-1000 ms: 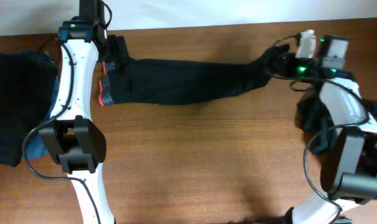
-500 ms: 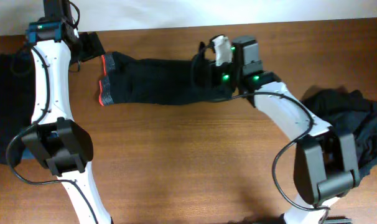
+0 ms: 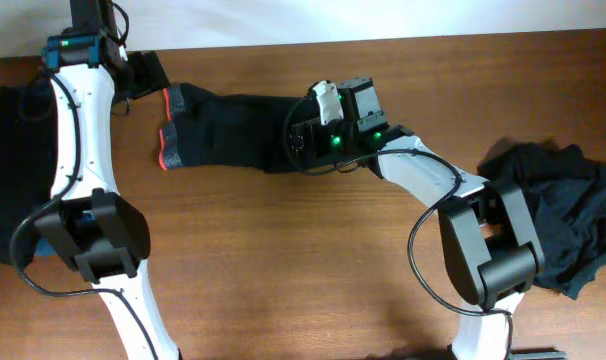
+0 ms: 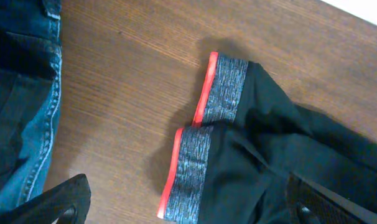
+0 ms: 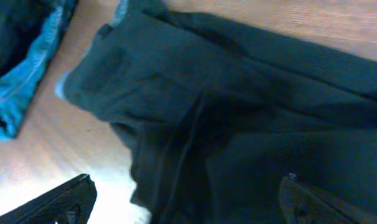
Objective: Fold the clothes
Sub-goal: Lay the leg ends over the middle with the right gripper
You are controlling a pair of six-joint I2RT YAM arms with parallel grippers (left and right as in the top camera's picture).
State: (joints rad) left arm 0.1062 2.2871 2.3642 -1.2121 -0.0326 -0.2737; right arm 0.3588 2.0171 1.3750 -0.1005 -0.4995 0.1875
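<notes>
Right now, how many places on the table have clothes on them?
3. Black trousers lie across the far middle; a dark pile with blue jeans sits at the left edge; a black heap sits at the right. Each pile may hide more pieces.

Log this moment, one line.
left gripper: open, near trouser leg hems | right gripper: open, over black trousers | dark pile: right side, untouched

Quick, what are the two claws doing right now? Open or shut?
Left claw: open, holding nothing.
Right claw: open, over the long black trousers with the grey, red-edged leg hems, gripping nothing.
</notes>
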